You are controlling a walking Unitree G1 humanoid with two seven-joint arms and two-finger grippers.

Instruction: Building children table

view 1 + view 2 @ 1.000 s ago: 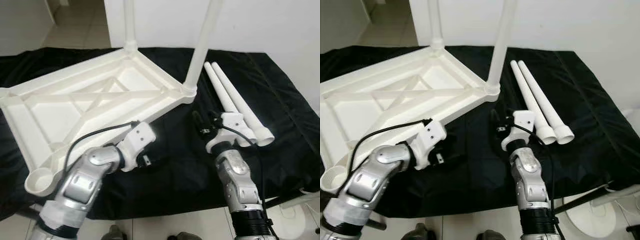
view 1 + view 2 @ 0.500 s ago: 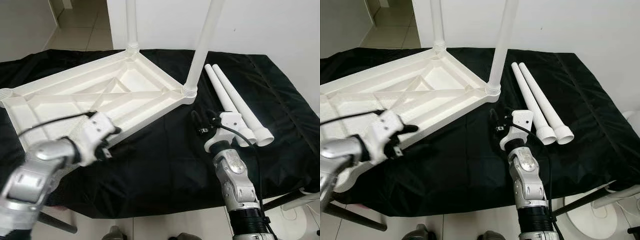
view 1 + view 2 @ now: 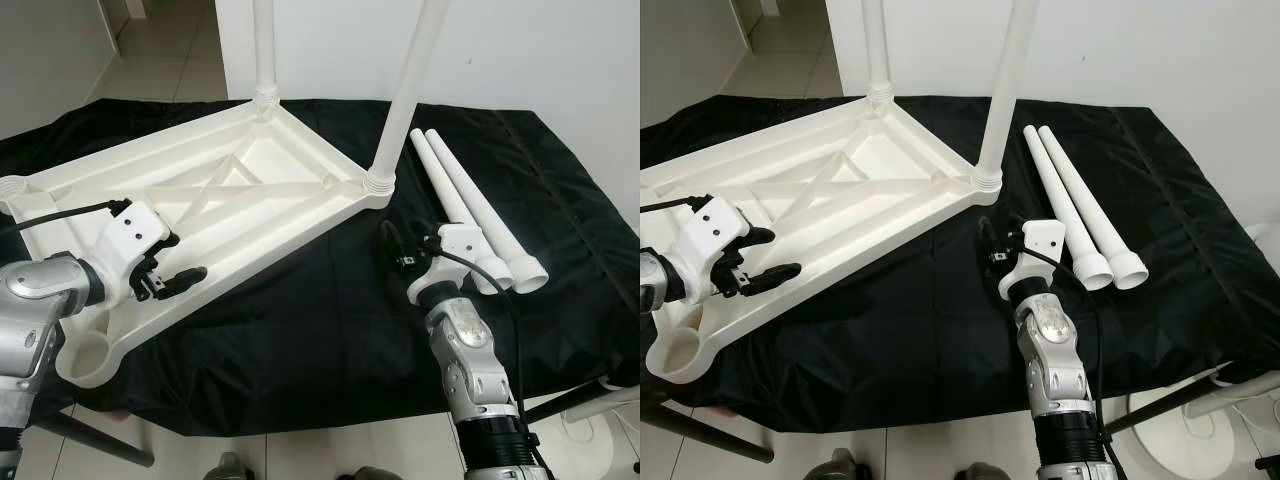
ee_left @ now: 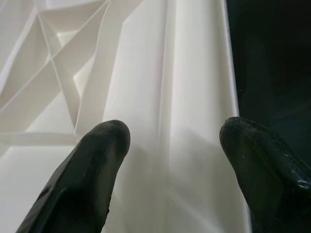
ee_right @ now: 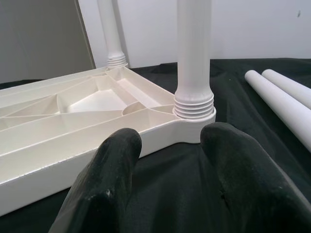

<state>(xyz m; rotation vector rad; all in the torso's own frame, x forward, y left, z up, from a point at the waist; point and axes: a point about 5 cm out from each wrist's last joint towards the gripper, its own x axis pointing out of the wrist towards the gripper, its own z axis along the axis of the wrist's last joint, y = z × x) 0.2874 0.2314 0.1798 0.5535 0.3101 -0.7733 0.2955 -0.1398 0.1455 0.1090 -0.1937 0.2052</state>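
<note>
The white plastic table top (image 3: 290,215) lies upside down on a black cloth. Two white legs stand screwed in, one at its right corner (image 3: 412,80) and one at its far corner (image 3: 263,45). Empty sockets sit at the near left corner (image 3: 85,355) and the far left corner (image 3: 12,187). Two loose legs (image 3: 478,200) lie side by side to the right. My left gripper (image 3: 185,258) is open, its fingers (image 4: 97,160) straddling the top's near rim. My right gripper (image 3: 397,248) is held open above the cloth beside the loose legs, facing the right corner leg (image 5: 194,53).
The black cloth (image 3: 330,320) covers the whole work surface, and its front edge drops to a tiled floor. A white wall (image 3: 540,50) stands behind it. An open doorway (image 3: 160,40) lies at the far left. A white object (image 3: 600,400) shows at the lower right.
My left arm has swung left from the cloth at the middle to the table top's near rim, with its gripper open. The right arm has stayed put.
</note>
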